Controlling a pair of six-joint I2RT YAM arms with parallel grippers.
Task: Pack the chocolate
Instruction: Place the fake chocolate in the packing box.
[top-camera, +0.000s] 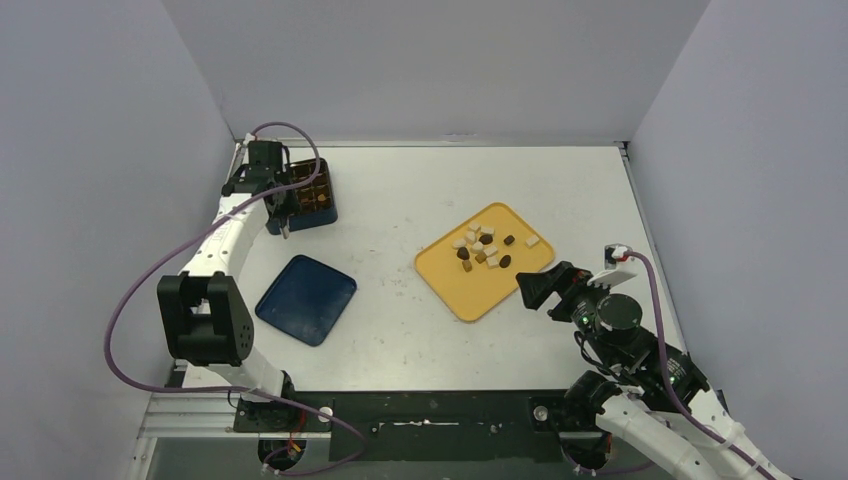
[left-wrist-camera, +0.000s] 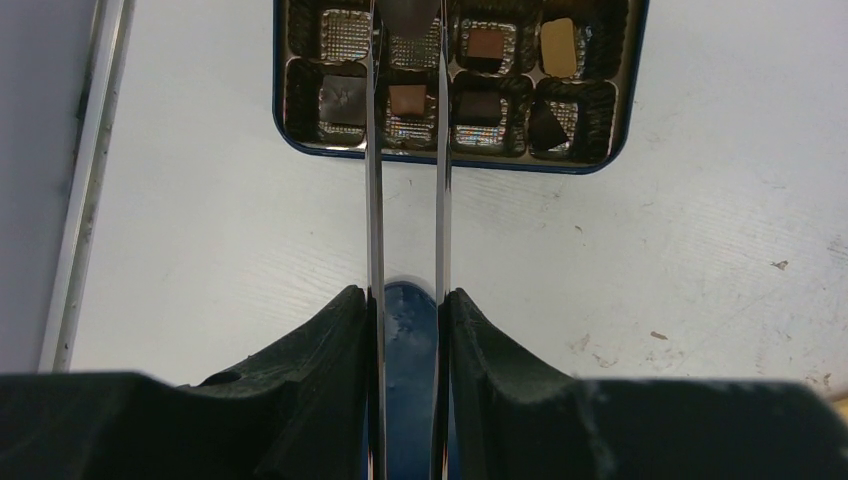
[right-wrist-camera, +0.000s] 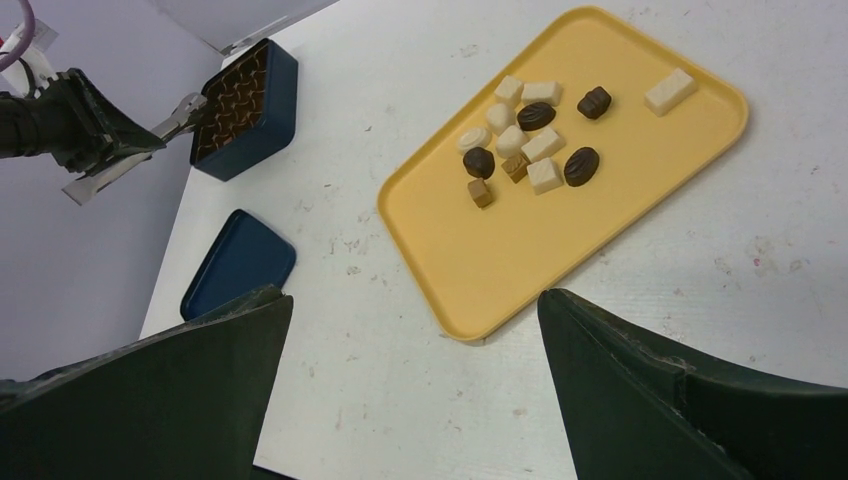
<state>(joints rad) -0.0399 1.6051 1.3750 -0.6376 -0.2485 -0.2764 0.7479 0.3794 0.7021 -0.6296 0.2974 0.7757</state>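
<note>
L gripper (left-wrist-camera: 410, 305) is squeezing the tongs (left-wrist-camera: 376, 200), tips hanging over the box (left-wrist-camera: 520, 167); a brown piece (left-wrist-camera: 407, 99) is sitting in a cell btw the blades, so probably placing. Most chocolate (top-camera: 485, 248) is lying on the yellow tray (top-camera: 465, 290). R gripper (right-wrist-camera: 415, 297) is standing wide, empty. Next, prob.: lifting tongs clear.

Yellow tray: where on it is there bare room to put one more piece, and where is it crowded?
The yellow tray is bare over its near half, from the chocolate cluster down to the near rim. Crowded: the far middle, around the cluster. A small gap lies between it and the lone white piece.
</note>
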